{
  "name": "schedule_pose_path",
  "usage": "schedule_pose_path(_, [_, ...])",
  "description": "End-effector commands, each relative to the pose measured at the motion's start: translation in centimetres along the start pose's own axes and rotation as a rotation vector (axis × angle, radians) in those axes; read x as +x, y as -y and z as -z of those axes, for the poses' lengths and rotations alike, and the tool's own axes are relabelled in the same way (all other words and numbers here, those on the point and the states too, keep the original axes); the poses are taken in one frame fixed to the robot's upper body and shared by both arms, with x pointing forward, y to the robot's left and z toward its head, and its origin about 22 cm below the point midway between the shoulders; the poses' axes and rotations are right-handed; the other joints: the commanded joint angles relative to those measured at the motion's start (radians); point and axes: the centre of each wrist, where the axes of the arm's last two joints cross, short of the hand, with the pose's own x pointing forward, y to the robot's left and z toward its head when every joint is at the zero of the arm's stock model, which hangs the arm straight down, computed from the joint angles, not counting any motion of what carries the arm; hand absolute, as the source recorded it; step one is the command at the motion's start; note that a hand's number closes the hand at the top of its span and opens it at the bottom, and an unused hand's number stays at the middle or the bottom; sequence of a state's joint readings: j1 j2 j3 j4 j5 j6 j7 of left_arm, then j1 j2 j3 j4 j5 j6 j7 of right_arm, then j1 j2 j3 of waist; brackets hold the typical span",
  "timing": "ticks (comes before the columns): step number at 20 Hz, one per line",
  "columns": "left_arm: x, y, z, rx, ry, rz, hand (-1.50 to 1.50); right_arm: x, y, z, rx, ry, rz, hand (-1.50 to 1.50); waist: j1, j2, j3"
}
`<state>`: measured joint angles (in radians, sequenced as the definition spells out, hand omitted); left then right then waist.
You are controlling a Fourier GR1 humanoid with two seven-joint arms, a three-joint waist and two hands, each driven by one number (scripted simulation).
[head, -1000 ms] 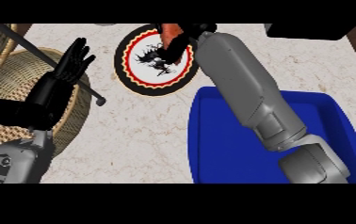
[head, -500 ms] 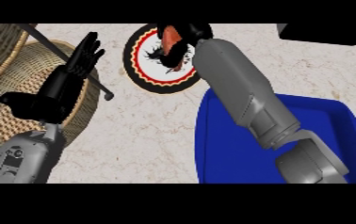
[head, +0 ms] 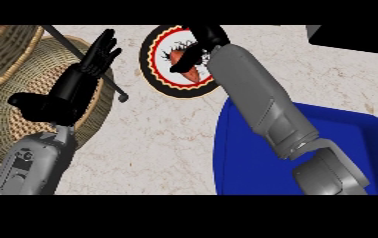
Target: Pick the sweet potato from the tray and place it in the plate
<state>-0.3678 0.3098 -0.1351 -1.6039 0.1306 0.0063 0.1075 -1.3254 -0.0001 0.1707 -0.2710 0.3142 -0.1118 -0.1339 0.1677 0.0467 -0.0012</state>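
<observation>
The right hand [head: 198, 51] has opened over the sweet potato [head: 186, 66], thumb across its middle and the upper end bare, and both sit over the middle of the plate [head: 157, 42] — the reddish tuber lies just below the fingers, against the plate's white centre. It looks to be resting on the plate already in this steep view. The step in hand looks like the release, with most of the task behind it.

What could go wrong from here: if the opened fingers knock the potato, it may roll toward the rim nearest the forearm and off onto the counter [head: 162, 142], since its shape is rounded and tapered. A finger catching as the hand lifts could also drag it.

Outward from the hand, the grey forearm runs back over the blue tray [head: 244, 157], which lies nearer than the plate, on the robot's right. Well to the other side, the left hand [head: 81, 79] rests open with fingers straight, above a woven basket [head: 37, 67]; a thin dark rod [head: 88, 57] crosses the basket's edge near it. Nothing stands between the hand and the plate — the way down is open.
</observation>
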Motion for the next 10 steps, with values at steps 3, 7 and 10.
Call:
schedule_pose_path(3, [0.3, -0.4, 1.2, 0.005, 0.001, 0.011, 0.0, 0.0, 0.5, 0.0, -0.136, 0.054, 0.192, -1.5, -0.001, 0.003, 0.001])
schedule_pose_path(7, [0.3, -0.2, 1.0, 0.041, -0.015, 0.008, 0.0, -0.4, 0.7, -0.1, -0.146, 0.065, 0.358, -1.5, -0.022, -0.005, 0.002])
schedule_pose_path(10, [-0.8, -2.7, -0.6, 0.081, -0.027, 0.03, 0.0, 0.1, 1.3, 0.2, -0.178, 0.063, 0.423, -1.5, -0.06, -0.013, 0.001])
